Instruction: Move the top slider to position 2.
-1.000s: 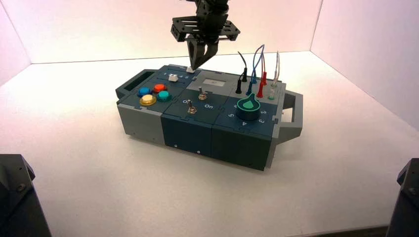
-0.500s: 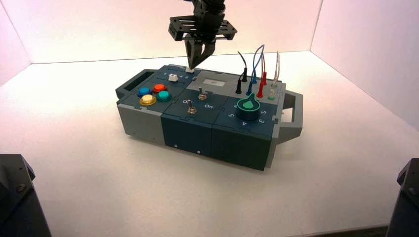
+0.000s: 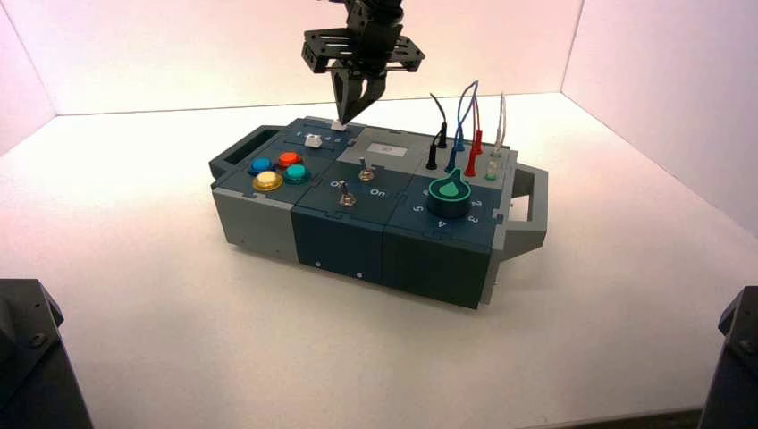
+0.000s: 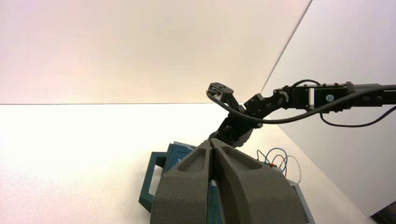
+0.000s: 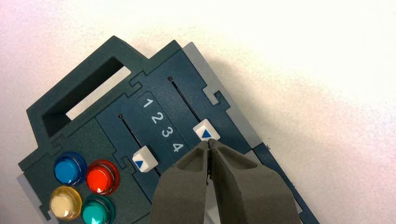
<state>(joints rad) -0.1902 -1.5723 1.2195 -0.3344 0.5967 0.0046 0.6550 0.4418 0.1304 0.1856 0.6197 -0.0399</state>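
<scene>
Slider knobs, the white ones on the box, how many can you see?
2. One white slider knob sits at the right gripper's fingertips; the other white knob is nearer the coloured buttons.

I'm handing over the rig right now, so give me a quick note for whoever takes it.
Right gripper: shut, at the top slider's white knob, on the side away from 1; contact can't be confirmed.
Left gripper: shut, parked on the near left, short of the box.
Done: fingertips are placed at the knob, which sits about level with 4.
Left: bring the knob to 2, probably by pushing it toward 1.
</scene>
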